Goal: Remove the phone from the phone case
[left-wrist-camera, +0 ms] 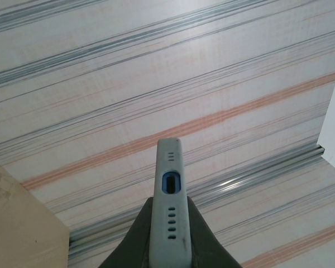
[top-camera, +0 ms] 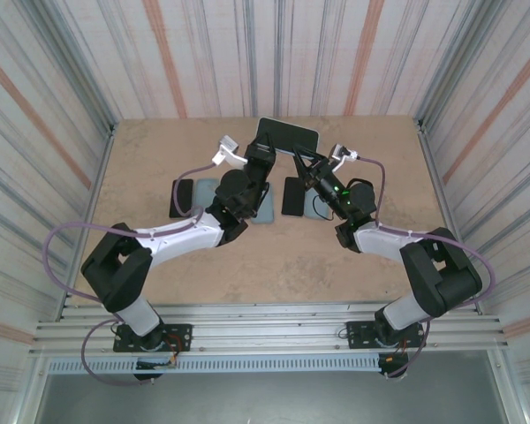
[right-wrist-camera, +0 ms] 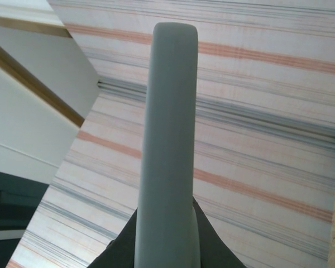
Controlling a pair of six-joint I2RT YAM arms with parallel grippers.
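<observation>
Three striped walls [top-camera: 318, 53] ring tan table [top-camera: 274, 256], phone [top-camera: 287, 134] aloft

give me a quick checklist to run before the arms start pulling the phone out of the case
1. Left gripper shut on the case: ok, the port edge sits between its fingers.
2. Right gripper shut on the case: ok, a plain edge sits between its fingers.
3. Case off the table: ok, the top view shows it held up between the arms.
4. Phone seated or partly out: cannot tell from its dark face in the top view.
5. Fingers pinching the case alone, not the phone: cannot tell.
</observation>
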